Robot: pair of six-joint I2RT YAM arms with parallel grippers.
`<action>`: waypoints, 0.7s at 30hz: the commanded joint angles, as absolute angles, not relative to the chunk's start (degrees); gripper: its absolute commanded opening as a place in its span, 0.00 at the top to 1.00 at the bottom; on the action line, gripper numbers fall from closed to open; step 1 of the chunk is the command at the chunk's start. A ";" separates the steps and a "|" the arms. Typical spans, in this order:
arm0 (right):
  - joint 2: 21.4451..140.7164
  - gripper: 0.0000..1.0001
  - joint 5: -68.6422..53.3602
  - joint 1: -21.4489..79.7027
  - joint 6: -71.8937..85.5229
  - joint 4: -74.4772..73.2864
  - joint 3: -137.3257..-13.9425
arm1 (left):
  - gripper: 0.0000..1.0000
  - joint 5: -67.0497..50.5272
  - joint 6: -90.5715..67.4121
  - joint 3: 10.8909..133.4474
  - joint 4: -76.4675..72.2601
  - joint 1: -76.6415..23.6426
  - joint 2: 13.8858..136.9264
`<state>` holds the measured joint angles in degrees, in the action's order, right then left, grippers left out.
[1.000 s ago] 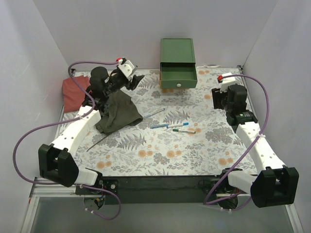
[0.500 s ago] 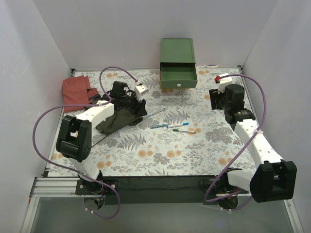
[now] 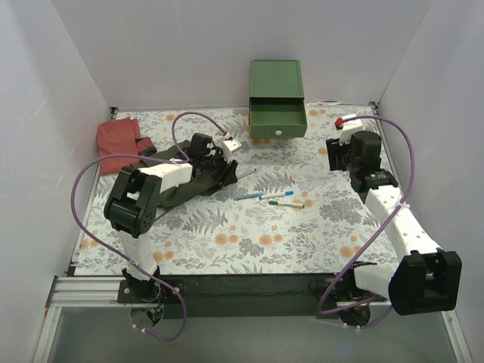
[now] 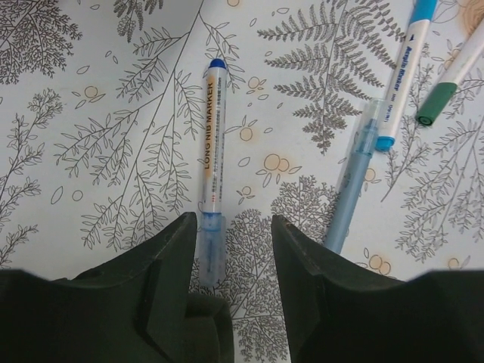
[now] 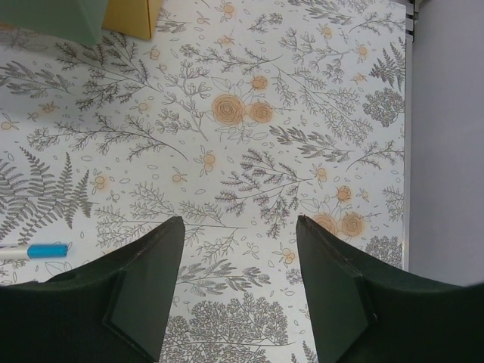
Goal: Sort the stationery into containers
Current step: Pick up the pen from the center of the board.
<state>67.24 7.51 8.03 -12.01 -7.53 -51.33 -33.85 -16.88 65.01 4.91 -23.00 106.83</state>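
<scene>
Several slim pens lie on the floral mat mid-table: a white long marker (image 3: 246, 175) with blue ends (image 4: 212, 162), a pale blue pen (image 3: 248, 196) (image 4: 354, 181), a blue-capped white marker (image 3: 277, 195) (image 4: 401, 76) and a green-capped marker (image 3: 286, 203) (image 4: 446, 79). My left gripper (image 3: 227, 171) (image 4: 234, 227) is open and empty, low over the mat, with the long marker's near end just inside its left finger. The green chest (image 3: 277, 79) stands at the back with its top green drawer (image 3: 277, 121) pulled out. My right gripper (image 3: 339, 157) (image 5: 238, 249) is open and empty over bare mat.
A dark green cloth (image 3: 178, 189) lies under my left arm. A red cloth (image 3: 119, 140) lies at the back left. In the right wrist view the chest's corner (image 5: 45, 19), its yellow drawer (image 5: 132, 15) and the mat's right edge (image 5: 407, 151) show.
My left arm has come down from above the dark green cloth, ending by the long marker. The right arm has barely shifted.
</scene>
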 commanded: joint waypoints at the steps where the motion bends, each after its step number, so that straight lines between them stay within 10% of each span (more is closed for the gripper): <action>1: 66.97 0.30 7.56 7.38 -11.87 -6.06 -52.65 | 0.57 -31.64 -17.32 66.35 0.44 -23.55 108.18; 10: 66.80 0.30 7.47 6.86 -11.69 -5.89 -51.77 | 0.64 -30.41 -15.21 67.85 0.35 -24.43 112.32; 21: 67.67 0.31 6.85 6.59 -11.60 -5.80 -51.59 | 1.00 -30.06 -11.60 64.43 1.32 -25.40 110.31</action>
<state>67.24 7.31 6.96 -11.97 -7.53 -51.18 -29.82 -13.76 66.15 0.03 -25.02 113.01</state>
